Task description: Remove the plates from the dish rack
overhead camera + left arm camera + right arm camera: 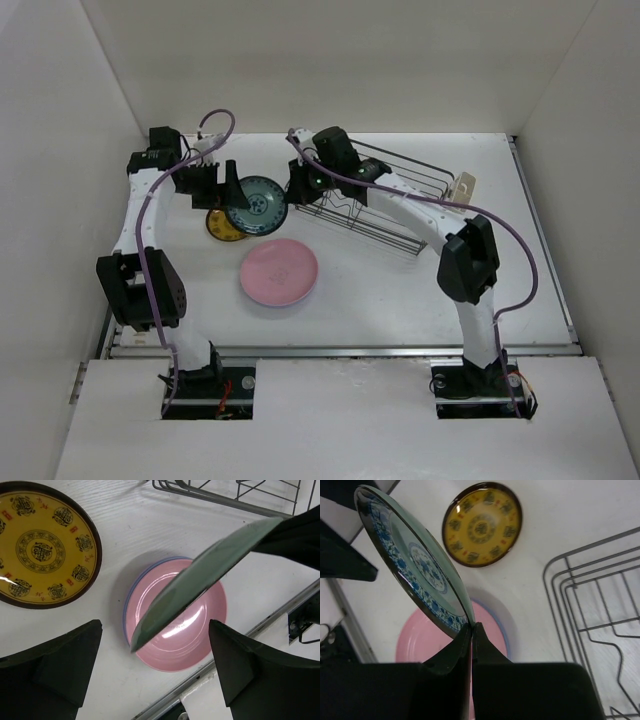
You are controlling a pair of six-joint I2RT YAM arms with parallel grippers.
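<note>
Teal-patterned plate [420, 565] aloft, clear of the dish rack [400, 215]
The right gripper [471, 626] is clamped on the plate's rim, with the plate tilted. The left gripper [155, 627] is spread wide around its far edge, not touching. On the table below lie a yellow plate [45, 545] and a pink plate [280, 272] stacked on a blue plate [131, 587].

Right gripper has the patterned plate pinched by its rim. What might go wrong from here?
The right gripper pinches only the rim of the teal plate; tilted, it may slip.
The pink plate and yellow plate lie nearby; a drop could chip them.
The open left gripper sits close and might knock it.
</note>
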